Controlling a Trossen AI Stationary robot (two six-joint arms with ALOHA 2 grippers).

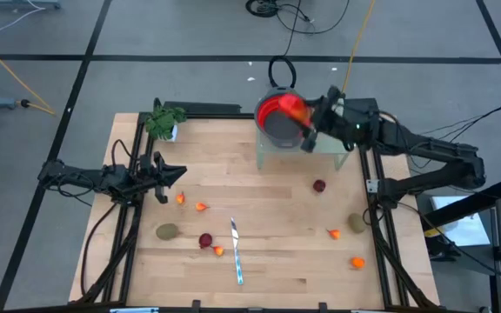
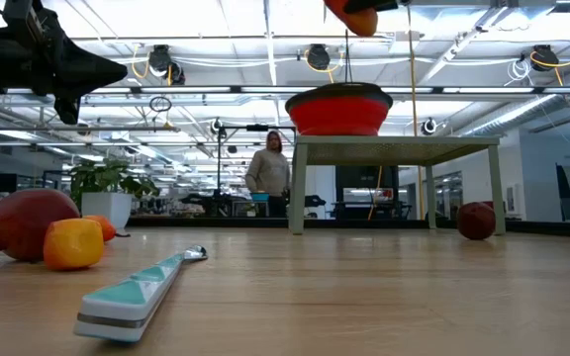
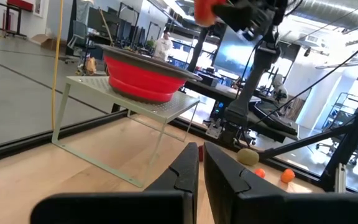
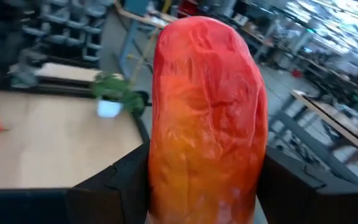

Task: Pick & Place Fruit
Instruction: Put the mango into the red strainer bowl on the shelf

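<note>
My right gripper (image 1: 310, 122) grips the longer orange-red piece (image 1: 296, 108) and holds it over the red bowl (image 1: 274, 111), which sits on a pale green stand (image 1: 329, 149). In the low view the piece (image 2: 360, 17) hangs high above the bowl (image 2: 337, 109). On the table lie tiny orange bits (image 1: 201, 207), two dark red balls (image 1: 319, 185) (image 1: 205, 240) and two olive kiwi-like ovals (image 1: 167, 231) (image 1: 356, 223). My left gripper (image 1: 169, 177) waits shut above the table's left side and touches nothing. My right gripper pinches the orange-red piece between its two fingers (image 4: 120, 186), which lie on its two long sides (image 4: 166, 180). The piece stands out ahead of the fingers, along them. It is lifted clear, above the bowl. The arm comes in from the table's right.
A slim silver knife (image 1: 236, 252) lies near the table's middle front. A green leafy plant (image 1: 163, 120) stands at the far left corner. More orange bits (image 1: 357, 261) (image 1: 333, 232) lie near the right front. A person (image 2: 269, 170) stands in the room beyond the table.
</note>
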